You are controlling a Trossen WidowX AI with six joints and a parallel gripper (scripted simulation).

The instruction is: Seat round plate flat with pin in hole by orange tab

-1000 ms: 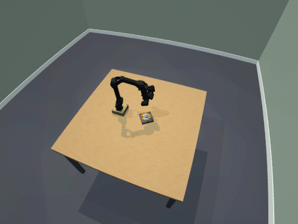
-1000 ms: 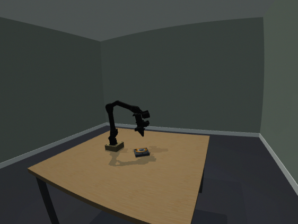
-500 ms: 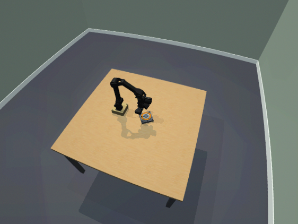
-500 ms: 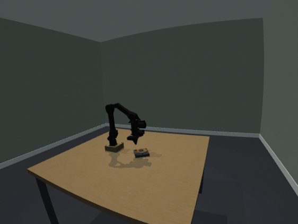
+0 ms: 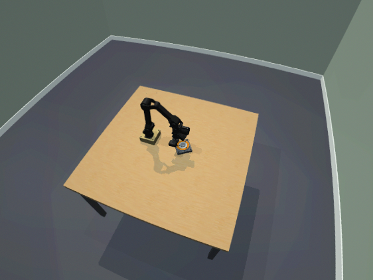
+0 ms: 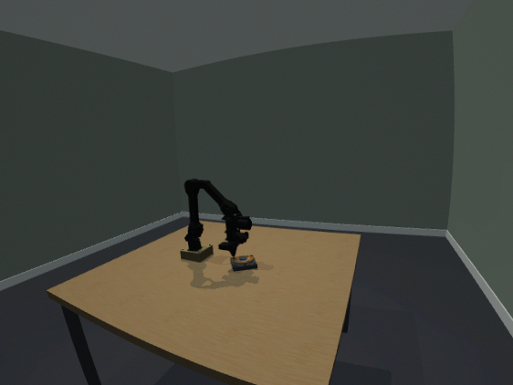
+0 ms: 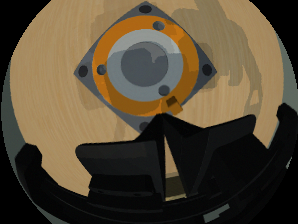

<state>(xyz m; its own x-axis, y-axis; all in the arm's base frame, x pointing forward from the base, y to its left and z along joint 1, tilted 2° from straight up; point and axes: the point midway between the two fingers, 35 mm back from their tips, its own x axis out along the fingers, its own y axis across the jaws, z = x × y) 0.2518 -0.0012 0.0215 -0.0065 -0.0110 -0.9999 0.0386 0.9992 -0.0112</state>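
Round plate [image 7: 143, 66] is sitting on the post [image 7: 141, 63] over the square base [image 7: 200, 72], orange tab [image 7: 170, 104] facing the gripper [image 7: 165, 123]. Gripper fingers are closed together on nothing, tip hovering just beside the tab. Best move: nudge the tab sideways, turning the plate slowly until it drops, then lift off. Pin is hidden; tip-to-tab contact isn't discernible.

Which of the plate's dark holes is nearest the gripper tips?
The hole on the plate's lower right, just above the orange tab. The shut gripper points at that spot; the holes at the left and top lie farther off.
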